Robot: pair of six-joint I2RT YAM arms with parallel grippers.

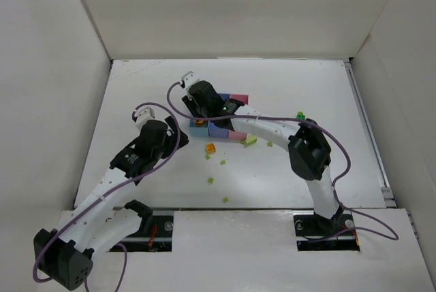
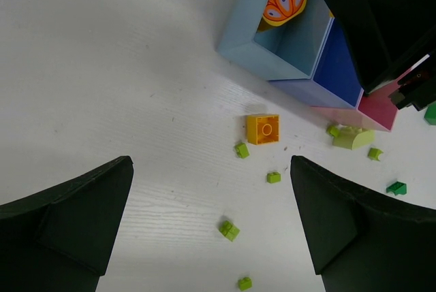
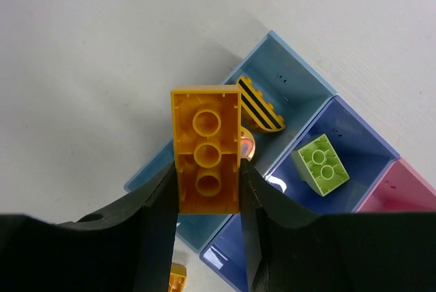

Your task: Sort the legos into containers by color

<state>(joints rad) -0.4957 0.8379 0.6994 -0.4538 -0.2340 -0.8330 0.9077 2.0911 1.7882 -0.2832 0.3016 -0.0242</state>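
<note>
- We see the white table (image 1: 150, 169), with much bare room around the containers (image 2: 237, 41).
- The left gripper (image 2: 211, 169) hangs with jaws wide apart over loose legos (image 2: 263, 128) just beside the containers.
- The right gripper (image 3: 208, 177) clamps a yellow brick (image 3: 206, 146) above the light blue bin (image 3: 304, 62), over its rim.

Bright even light, soft shadows — small glints on the containers (image 3: 361, 146)

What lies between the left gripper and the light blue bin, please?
An orange square brick and a small lime piece, in the left wrist view.
</note>
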